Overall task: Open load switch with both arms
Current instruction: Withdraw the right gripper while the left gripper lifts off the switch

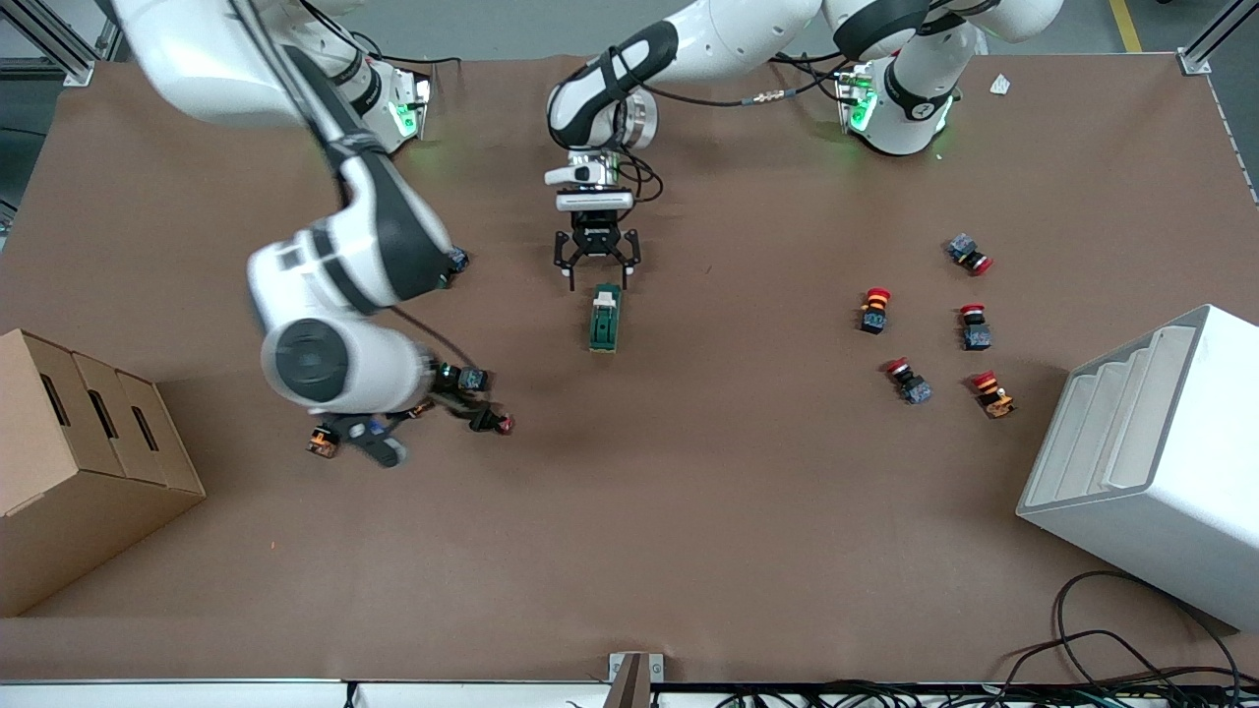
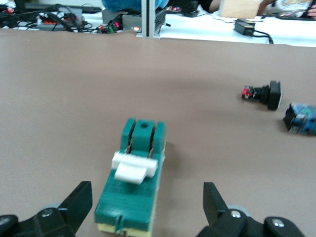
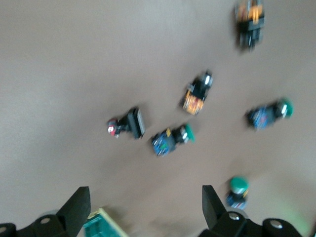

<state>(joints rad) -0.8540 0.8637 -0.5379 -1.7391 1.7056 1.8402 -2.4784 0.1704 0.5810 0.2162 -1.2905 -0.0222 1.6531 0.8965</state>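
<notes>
The load switch (image 1: 605,320) is a dark-green block lying mid-table, its white lever (image 1: 606,296) at the end toward the arms' bases. My left gripper (image 1: 596,267) hangs open just over that lever end. In the left wrist view the load switch (image 2: 133,190) lies between the spread fingers (image 2: 79,197), untouched, and the white lever (image 2: 134,165) lies flat. My right gripper (image 1: 379,444) is high over the table toward the right arm's end, above small push buttons. In the right wrist view my right gripper (image 3: 144,195) is open and holds nothing; a corner of the load switch (image 3: 101,224) shows.
Several push buttons (image 1: 487,423) lie below the right gripper. Several red-capped ones (image 1: 920,339) lie toward the left arm's end. A cardboard box (image 1: 79,462) and a white stepped bin (image 1: 1151,462) stand at the table's ends. Cables (image 1: 1102,629) trail at the near edge.
</notes>
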